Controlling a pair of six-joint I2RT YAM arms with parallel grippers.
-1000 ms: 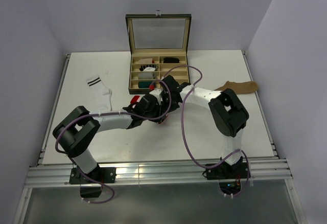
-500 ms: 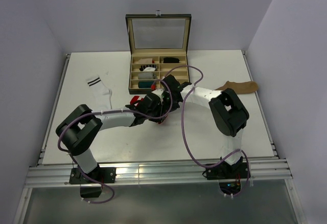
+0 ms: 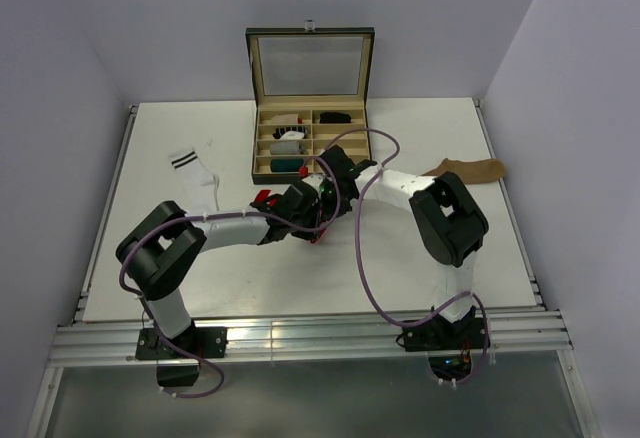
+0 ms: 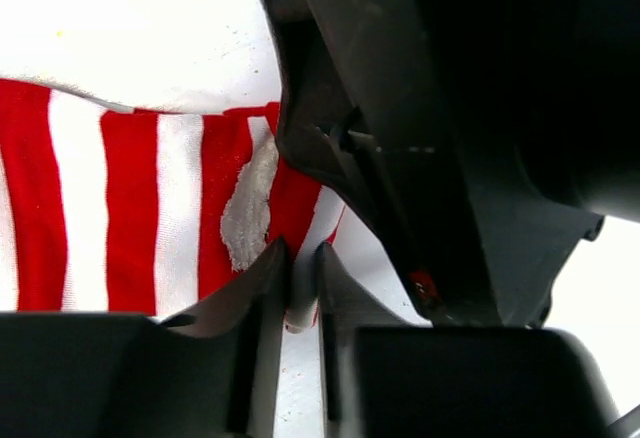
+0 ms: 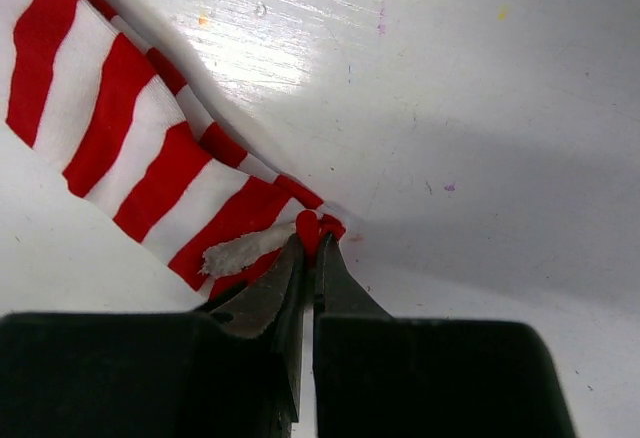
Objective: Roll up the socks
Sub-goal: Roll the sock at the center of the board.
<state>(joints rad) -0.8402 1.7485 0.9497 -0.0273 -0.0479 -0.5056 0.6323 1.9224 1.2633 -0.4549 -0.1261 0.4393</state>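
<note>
The left pincer (image 4: 298,268) and right pincer (image 5: 312,248) crowd close together over the striped sock (image 4: 130,208), the open box (image 3: 251,148) just behind them, while bare counter (image 3: 420,258) lies free toward the near edge.

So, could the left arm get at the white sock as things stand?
Likely not right away: nothing lies between it and the white sock, but the left gripper is pinching the striped sock.

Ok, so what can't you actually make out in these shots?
- Most of the striped sock: top view, the left arm and right arm cover it.
- Whether the left gripper has fabric pinched: left wrist view, its fingers hide the sock's edge.
- The sock's full length: both wrist views, cut off by frame edges.
- What the rolled bundles in the box are: top view, too small.
</note>
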